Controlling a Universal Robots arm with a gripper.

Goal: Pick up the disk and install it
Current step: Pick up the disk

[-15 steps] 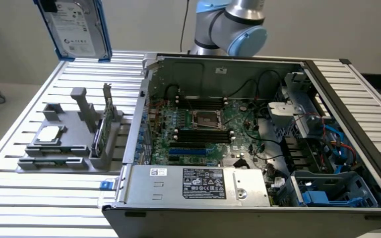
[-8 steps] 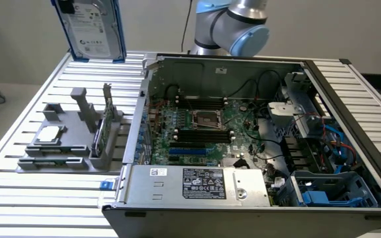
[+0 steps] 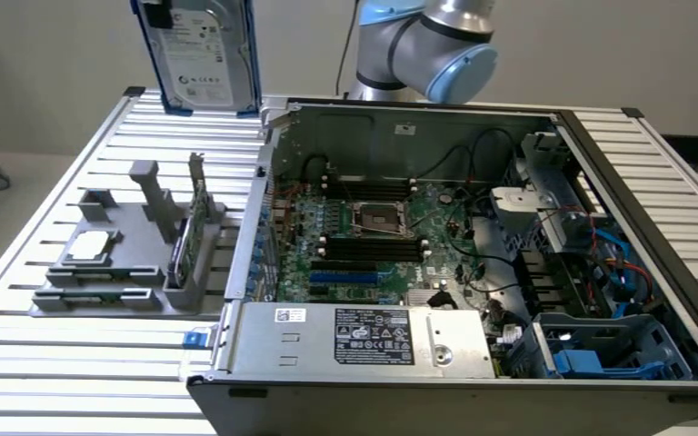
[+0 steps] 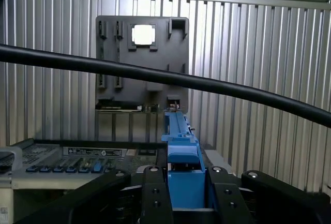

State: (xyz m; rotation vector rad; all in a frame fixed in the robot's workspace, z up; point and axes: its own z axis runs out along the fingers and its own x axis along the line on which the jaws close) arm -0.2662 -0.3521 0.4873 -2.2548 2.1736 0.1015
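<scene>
I see the slatted table [image 3: 70, 363] carrying the open computer case [image 3: 446, 404] at centre and right of the exterior frame, with the grey parts holder [image 3: 94, 304] at left. The disk [image 3: 200, 54] hangs upright at upper left, clear of the table. My gripper [image 4: 186, 182] is clamped on its blue rail

The arm [image 3: 428, 45] shows a silver and pale blue joint bent at the back of the exterior view, and its gripper [image 4: 186, 182] has black jaws closed against both sides of the disk [image 4: 180, 131], gripping it edge-on between them.
</scene>
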